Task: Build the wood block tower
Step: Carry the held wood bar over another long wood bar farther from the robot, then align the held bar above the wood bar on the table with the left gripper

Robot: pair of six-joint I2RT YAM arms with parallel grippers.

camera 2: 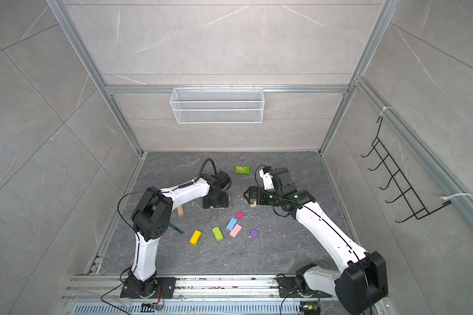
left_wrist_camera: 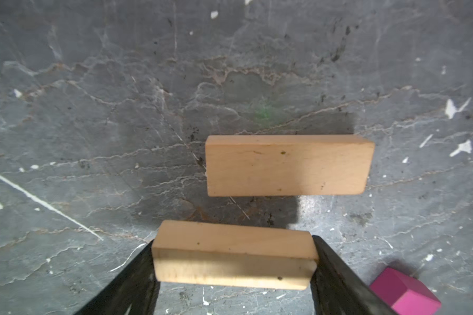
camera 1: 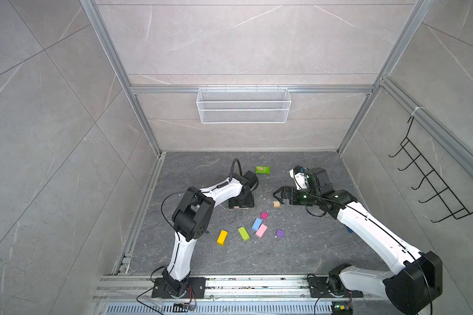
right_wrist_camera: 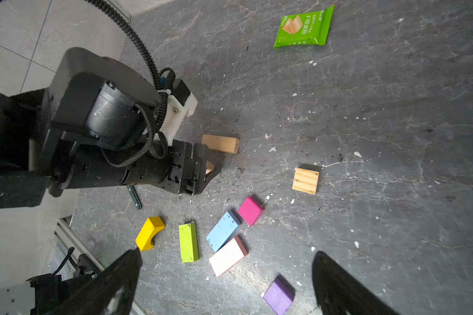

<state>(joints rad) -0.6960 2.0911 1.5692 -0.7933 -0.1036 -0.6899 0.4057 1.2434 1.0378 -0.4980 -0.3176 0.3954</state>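
1. Two tan bars are at the left arm. The held bar (left_wrist_camera: 234, 255) is clamped at both ends by the fingers of the left gripper (left_wrist_camera: 233, 243), and its long axis runs from finger to finger. Whether it touches the floor (camera 1: 298, 253) cannot be told.
2. The floor bar (left_wrist_camera: 288, 165) lies flat just beyond the held bar. It is parallel to it, offset to one side, with a strip of bare floor between them. In both top views these two bars run roughly left to right under the gripper, mid-floor.
3. A third tan bar (camera 2: 180, 210) is near the left arm's elbow. Its long axis points roughly toward the back wall.
4. The tan cube (camera 1: 277, 204) rests on the floor just beside the right gripper (camera 1: 278, 197). That gripper's fingers are spread wide and hold nothing.
5. The coloured blocks are nearer the arm bases, each resting directly on the floor.
   - The yellow block (camera 1: 222, 237) and the lime block (camera 1: 243, 233) lie apart, with their long axes leaning opposite ways.
   - The light blue block (camera 1: 256, 224) and the pink block (camera 1: 261, 230) lie side by side, touching, with their axes nearly parallel.
   - The magenta block (camera 1: 264, 215) is just beyond them.
   - The purple block (camera 1: 280, 233) sits apart to the right.
6. The green snack packet (camera 1: 262, 170) lies toward the back wall, and the teal stick (camera 2: 176, 229) lies beside the left arm.
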